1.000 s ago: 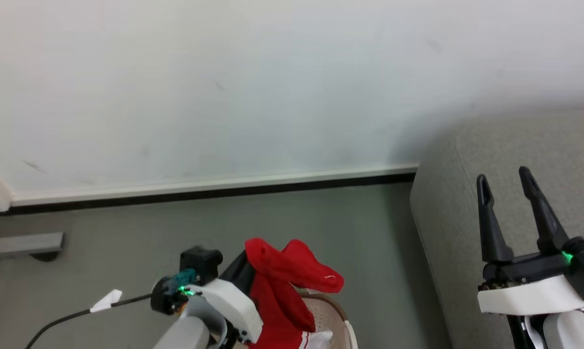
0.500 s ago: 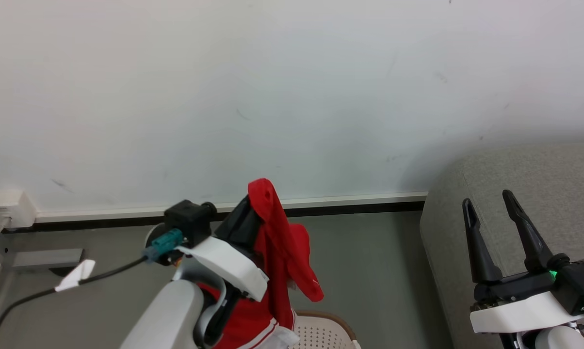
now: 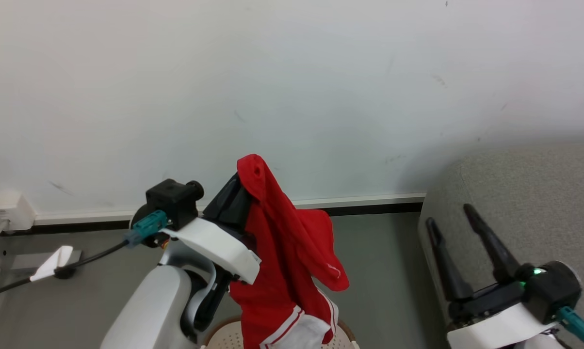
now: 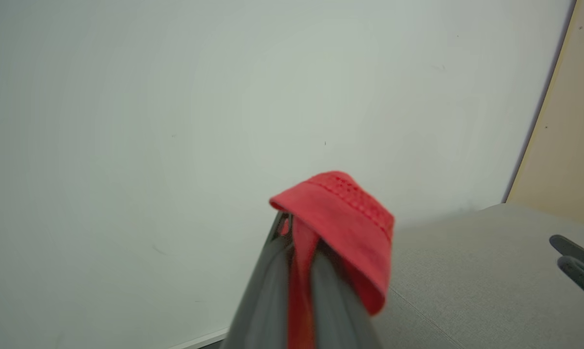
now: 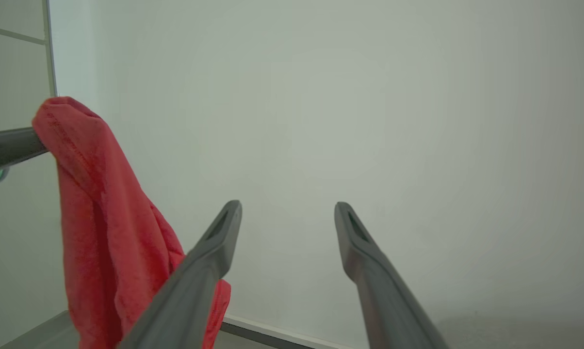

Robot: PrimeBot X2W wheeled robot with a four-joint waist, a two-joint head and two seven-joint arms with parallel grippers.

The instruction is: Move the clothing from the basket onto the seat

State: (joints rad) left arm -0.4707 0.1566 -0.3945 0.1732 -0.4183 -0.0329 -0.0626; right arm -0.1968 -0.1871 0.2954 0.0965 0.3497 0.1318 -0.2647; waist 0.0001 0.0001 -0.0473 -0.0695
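Left of the seat (image 3: 529,189), the left gripper (image 3: 241,182) pinches the clothing (image 3: 277,252) aloft, its hem dangling over the basket (image 3: 219,337). The right gripper (image 3: 448,214), fingers spread, hovers by the seat's left edge, with the white wall (image 3: 292,87) behind.

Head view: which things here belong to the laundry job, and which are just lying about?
Job: red clothing, left claw gripping it, basket below, grey seat.
Lying about: white wall box, tagged cable, skirting board; right claw, open and empty.
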